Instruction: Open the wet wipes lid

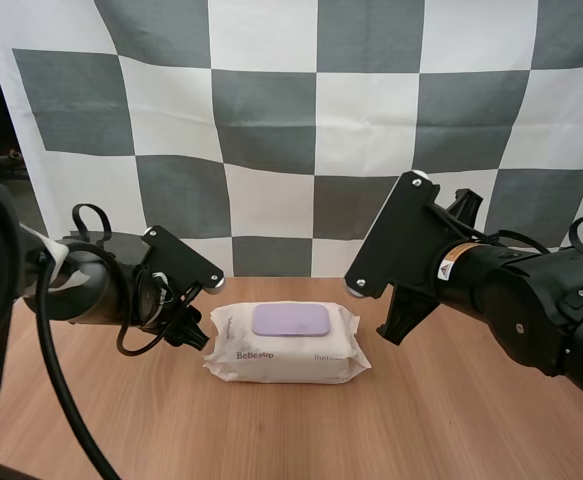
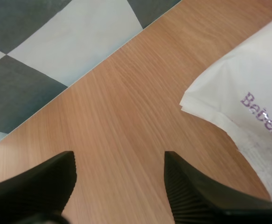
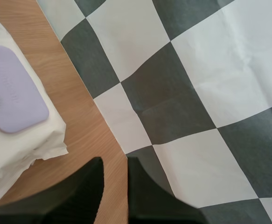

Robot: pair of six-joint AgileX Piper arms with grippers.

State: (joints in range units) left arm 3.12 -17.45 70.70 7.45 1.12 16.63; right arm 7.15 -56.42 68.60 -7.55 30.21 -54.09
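Closed lid (image 1: 291,320) on wet wipes pack (image 1: 286,358), flat on table (image 1: 451,420). left gripper (image 2: 119,161) released wide beside pack; right gripper (image 3: 115,163) narrowly parted, empty.

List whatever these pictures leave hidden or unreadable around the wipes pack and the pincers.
- High view: the small grey print on the front of the wet wipes pack is too small to read.
- Right wrist view: the purple lid is cut off by the frame edge; its lifting tab cannot be made out.
- Left wrist view: the pack's purple brand name runs off the edge.
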